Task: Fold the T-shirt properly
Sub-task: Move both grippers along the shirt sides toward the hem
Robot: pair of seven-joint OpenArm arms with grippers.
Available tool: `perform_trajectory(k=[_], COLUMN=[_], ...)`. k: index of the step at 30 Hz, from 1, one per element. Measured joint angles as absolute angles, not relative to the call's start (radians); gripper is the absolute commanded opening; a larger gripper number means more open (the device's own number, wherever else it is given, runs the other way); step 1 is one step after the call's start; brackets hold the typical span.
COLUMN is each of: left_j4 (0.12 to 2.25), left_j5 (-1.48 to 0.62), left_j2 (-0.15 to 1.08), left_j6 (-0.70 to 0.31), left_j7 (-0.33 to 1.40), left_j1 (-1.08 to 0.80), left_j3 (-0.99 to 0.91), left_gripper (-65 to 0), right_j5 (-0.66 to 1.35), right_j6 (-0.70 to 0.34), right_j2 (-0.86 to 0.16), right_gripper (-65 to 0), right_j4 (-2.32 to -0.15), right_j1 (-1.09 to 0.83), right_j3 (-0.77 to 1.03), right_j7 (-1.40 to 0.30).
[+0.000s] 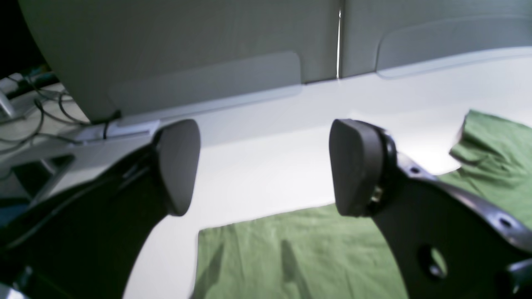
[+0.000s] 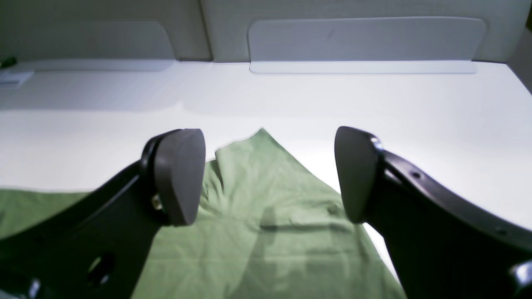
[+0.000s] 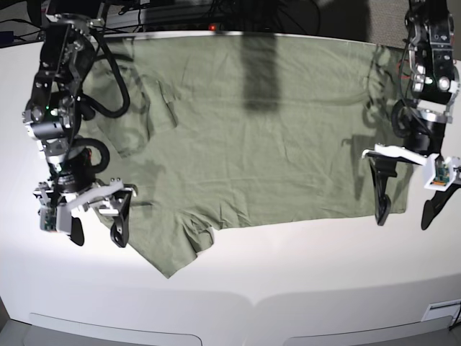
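Between the spread, empty jaws of the right gripper (image 2: pixel 268 176) lies a sleeve of the T-shirt (image 3: pixel 252 137), spread flat on the white table (image 3: pixel 302 267). Across it, the left gripper (image 1: pixel 266 166) gapes empty just past the hem corner; closing there risks pinching nothing.

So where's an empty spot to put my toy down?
The bare white table between the wrinkled green cotton T-shirt's near edge and the table's front is free. The shirt's two ends are crowded by the open left gripper and right gripper.
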State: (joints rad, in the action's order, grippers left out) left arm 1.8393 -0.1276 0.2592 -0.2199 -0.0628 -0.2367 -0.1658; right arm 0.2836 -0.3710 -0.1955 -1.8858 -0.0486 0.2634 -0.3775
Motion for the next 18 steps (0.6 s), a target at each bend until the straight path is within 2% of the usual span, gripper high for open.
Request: perform_trajectory(k=[9,18], left_j4=[1.839,1.839], left_j5=[-0.128,-0.128], left_j2=[0.257,0.257], left_j6=[-0.220,-0.221], left_j7=[0.017,0.247], left_j1=[-0.123,0.051], left_j3=[-0.166,-0.166], left_gripper=[-19.5,-19.5], right_j5=[0.287,0.288], right_j6=[-0.371,-0.371], right_j2=[-0.139,-0.139], right_gripper=[-17.5,-17.5], right_j4=[-1.886,-1.886], right_j1=[0.088,0.206], right_j3=[0.263,0.200], right_j7=[-0.421,-0.532])
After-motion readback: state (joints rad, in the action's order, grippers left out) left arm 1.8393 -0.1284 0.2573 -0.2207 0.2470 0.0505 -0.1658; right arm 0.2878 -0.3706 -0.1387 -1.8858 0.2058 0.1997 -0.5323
